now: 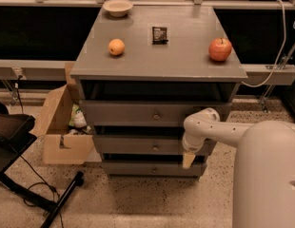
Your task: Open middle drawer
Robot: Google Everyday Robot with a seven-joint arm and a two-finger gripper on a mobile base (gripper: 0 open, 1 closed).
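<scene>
Item: wide grey wooden middle drawer (133,145), flat front, just below centre of frame; looks shut.
Hold pt: small round dark knob (155,148), mid-front.
Handling (est.): rigid, fairly heavy, may stick; knob small, prob. slippery.
My gripper (187,159): right of knob, lower centre-right, at drawer's right end. Claw state: can't tell.

The gripper (188,160) hangs near the right end of the middle drawer (128,145).
</scene>
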